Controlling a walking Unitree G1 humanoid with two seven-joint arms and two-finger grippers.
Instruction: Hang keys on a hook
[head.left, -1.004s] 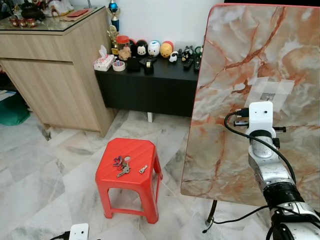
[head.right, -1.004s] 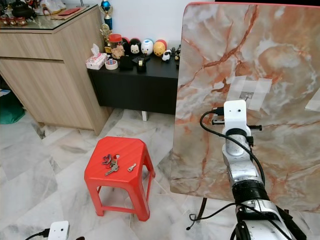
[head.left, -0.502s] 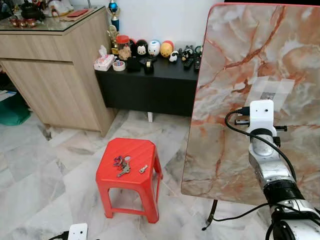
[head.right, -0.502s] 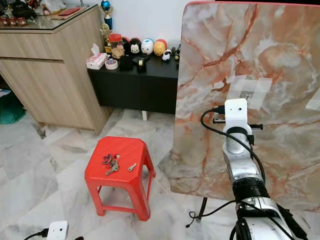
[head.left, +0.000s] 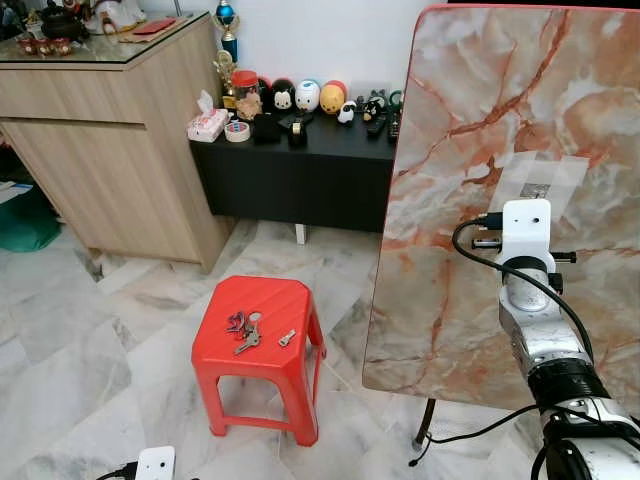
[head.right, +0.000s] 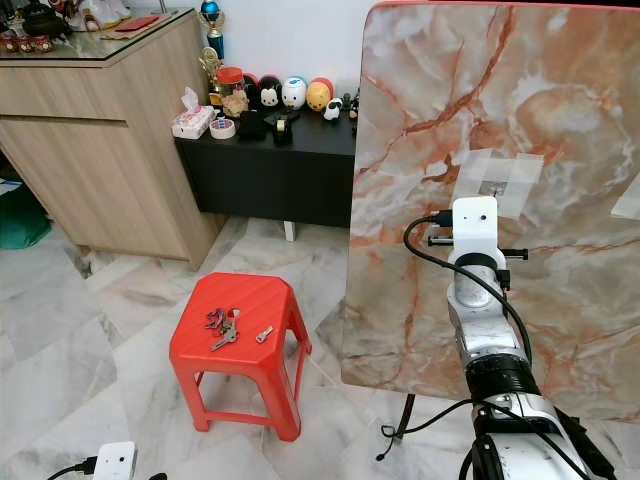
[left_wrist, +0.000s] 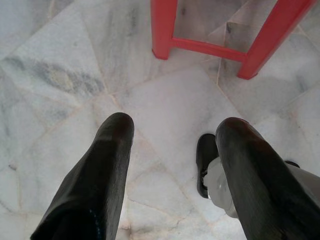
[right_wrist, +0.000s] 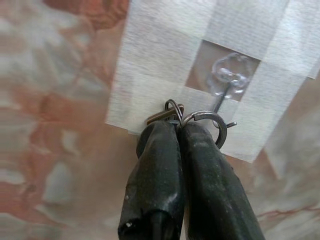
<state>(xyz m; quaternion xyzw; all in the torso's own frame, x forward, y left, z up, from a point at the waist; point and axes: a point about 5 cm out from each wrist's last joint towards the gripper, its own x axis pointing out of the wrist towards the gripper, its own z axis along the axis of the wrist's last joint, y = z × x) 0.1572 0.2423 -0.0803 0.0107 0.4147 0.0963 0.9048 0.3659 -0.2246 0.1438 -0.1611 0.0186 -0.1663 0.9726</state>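
Note:
My right gripper is shut on a metal key ring and holds it up against the marble board. A clear plastic hook sits in a taped patch on that board. The ring lies just under the hook, touching its thin stem. In the eye views the white wrist block hides the fingers. A bunch of keys and one loose key lie on the red stool. My left gripper hangs open low over the floor beside the stool's legs.
The board stands tilted on a thin leg at the right. A black low cabinet with figurines and a tissue box is against the back wall. A wooden sideboard stands at the left. Marble floor surrounds the stool.
My right arm has edged very slightly to the right along the board. The stool, the keys on it and the left arm have not moved.

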